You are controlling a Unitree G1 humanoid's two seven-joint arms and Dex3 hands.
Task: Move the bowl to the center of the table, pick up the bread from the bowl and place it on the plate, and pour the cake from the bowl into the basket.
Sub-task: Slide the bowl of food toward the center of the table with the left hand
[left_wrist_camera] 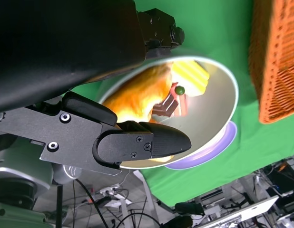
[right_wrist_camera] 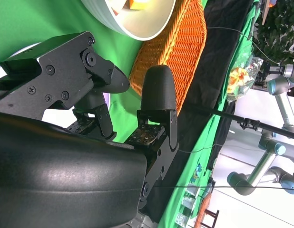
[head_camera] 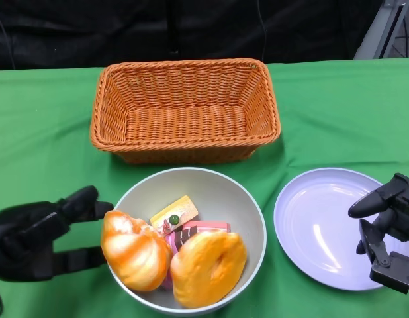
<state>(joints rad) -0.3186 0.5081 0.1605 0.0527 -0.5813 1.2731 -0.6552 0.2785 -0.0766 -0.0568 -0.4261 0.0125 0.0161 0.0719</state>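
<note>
You have the bowl point(head_camera: 247, 212) in front of the basket point(head_camera: 184, 109), holding two breads point(head_camera: 208, 267) and cake point(head_camera: 175, 213). The plate point(head_camera: 323, 225) lies right of the bowl, your hands flanking both.

A robotics lab is shown. A table draped in green cloth point(head_camera: 337, 106) is backed by a black curtain point(head_camera: 191, 30), and beyond it grey jointed robot arms point(right_wrist_camera: 275, 142) are seen. Loose cables point(left_wrist_camera: 113, 209) and equipment stands are visible on the floor.
</note>
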